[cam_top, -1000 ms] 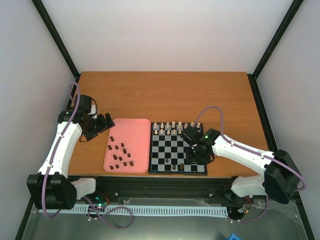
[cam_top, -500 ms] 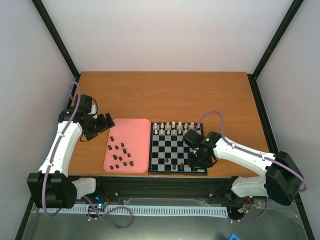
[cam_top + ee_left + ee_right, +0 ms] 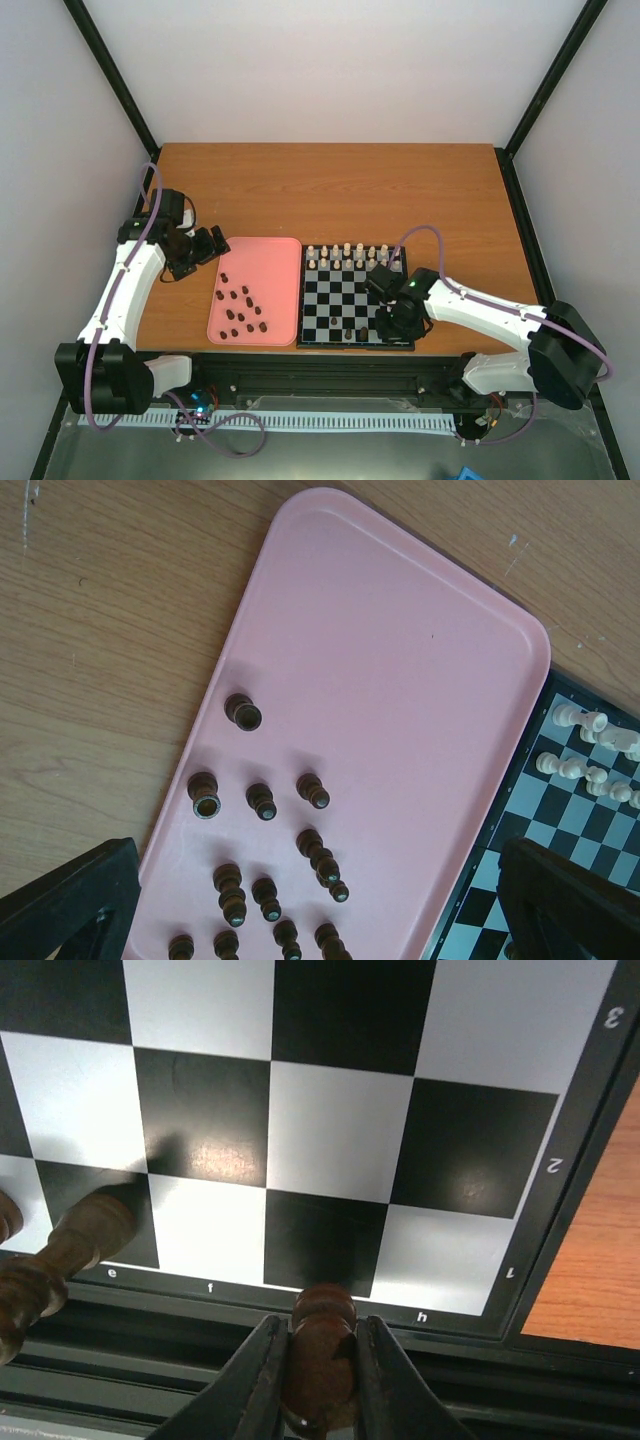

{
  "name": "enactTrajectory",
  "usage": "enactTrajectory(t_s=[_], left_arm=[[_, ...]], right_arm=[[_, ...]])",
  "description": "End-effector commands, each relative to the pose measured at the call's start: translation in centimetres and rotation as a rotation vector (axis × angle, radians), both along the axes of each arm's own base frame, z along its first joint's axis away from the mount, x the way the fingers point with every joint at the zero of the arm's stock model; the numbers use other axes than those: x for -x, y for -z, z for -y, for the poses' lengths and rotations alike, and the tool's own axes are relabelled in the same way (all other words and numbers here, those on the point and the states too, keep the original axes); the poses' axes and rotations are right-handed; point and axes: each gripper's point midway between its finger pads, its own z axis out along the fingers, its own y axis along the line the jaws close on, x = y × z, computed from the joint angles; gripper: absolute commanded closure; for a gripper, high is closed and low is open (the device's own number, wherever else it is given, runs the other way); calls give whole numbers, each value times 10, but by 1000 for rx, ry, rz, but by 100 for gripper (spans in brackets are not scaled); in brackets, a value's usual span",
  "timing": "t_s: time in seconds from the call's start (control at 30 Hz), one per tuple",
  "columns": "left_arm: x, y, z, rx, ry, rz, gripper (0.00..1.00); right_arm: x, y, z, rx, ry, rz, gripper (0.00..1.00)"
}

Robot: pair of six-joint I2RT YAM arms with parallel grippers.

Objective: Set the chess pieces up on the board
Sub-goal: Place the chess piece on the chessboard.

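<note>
The left gripper (image 3: 208, 243) hung open and empty beside the plain pink plastic tray (image 3: 268, 258) holding most of the tiny dark brown chess pieces (image 3: 240, 308), only two stood on the small black-and-white checked board's (image 3: 335, 291) near row, and the right gripper (image 3: 320, 1345) pinched a third dark piece (image 3: 322, 1306) above its near edge.

The right gripper (image 3: 389, 320) slid back along the right side of the board (image 3: 330, 296), off the middle rows and toward the near edge! Its forearm tucked in closer to the base as it went. It finished low at the near-right corner, fingers (image 3: 255, 1380) clamped on one dark chess piece (image 3: 321, 1338) over the rim between the f and h marks.
</note>
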Motion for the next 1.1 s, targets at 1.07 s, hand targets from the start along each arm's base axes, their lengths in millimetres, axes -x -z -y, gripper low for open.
enactTrajectory(t_s=[1.07], left_arm=[[-6,-2,0,2,19,25,0]], right_arm=[[-19,5,-7,66,-15,33,69]])
